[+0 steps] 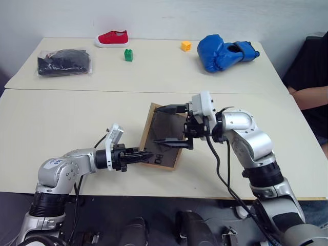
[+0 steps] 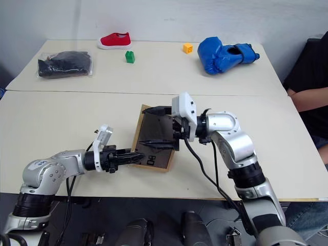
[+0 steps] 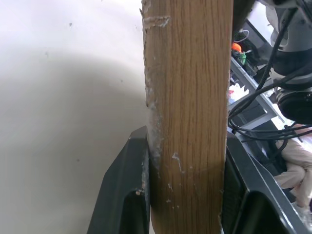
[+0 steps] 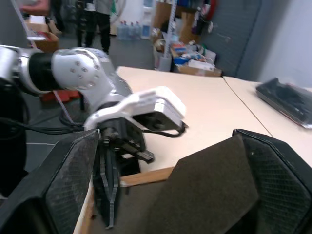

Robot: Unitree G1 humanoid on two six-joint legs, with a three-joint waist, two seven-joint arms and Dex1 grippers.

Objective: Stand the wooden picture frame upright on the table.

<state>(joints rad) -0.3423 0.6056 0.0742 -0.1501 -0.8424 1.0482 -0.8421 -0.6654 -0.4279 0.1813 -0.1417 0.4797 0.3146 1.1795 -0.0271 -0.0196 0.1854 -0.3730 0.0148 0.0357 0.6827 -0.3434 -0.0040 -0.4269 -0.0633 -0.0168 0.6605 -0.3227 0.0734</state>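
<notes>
The wooden picture frame (image 1: 156,125) is held tilted over the table (image 1: 61,118), its dark back facing me and its light wood rim around it. My left gripper (image 1: 145,155) is shut on the frame's lower left edge. In the left wrist view the wood edge (image 3: 187,97) sits clamped between both black fingers (image 3: 124,195). My right gripper (image 1: 172,126) reaches in from the right, open. One of its fingers is near the frame's top edge and the other is low over the back. In the right wrist view the dark back (image 4: 204,195) lies between its spread fingers (image 4: 68,180).
On the far table lie a red shoe (image 1: 112,38), a green block (image 1: 128,55), a yellow block (image 1: 185,46), a blue boxing glove (image 1: 223,51) and a black bagged bundle (image 1: 64,62). A person's arm (image 1: 310,95) rests at the right edge.
</notes>
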